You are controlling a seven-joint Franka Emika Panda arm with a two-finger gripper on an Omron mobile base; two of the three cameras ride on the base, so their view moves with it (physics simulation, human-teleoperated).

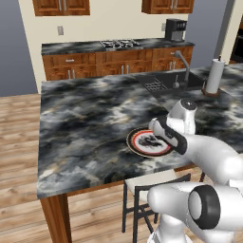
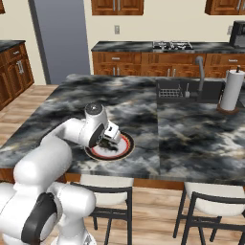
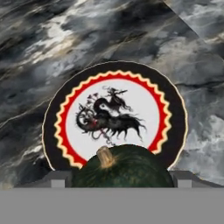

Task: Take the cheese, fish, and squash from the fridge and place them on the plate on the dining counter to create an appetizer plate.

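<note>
- In the left base view, we see the dining counter (image 1: pixel 85 123) spread across the middle, and the plate (image 1: pixel 142 142) lies near its front edge, partly covered by the arm.
- In that view a sink (image 1: pixel 163 81) is set into the counter further right, and a paper towel roll (image 1: pixel 214 76) stands beyond it.
- In the right base view, we find the gripper (image 2: pixel 113 139) hanging just over the plate (image 2: pixel 122 148), near the counter's front edge.
- In the hand view, we look down on the plate (image 3: pixel 175 113), with a dark figure painted on its white centre.
- In the hand view, the squash (image 3: pixel 127 168) sits between the fingertips (image 3: pixel 57 179), its pale stem up; the jaws stand wide around it and we judge them gripping it, above the plate's near rim.
</note>
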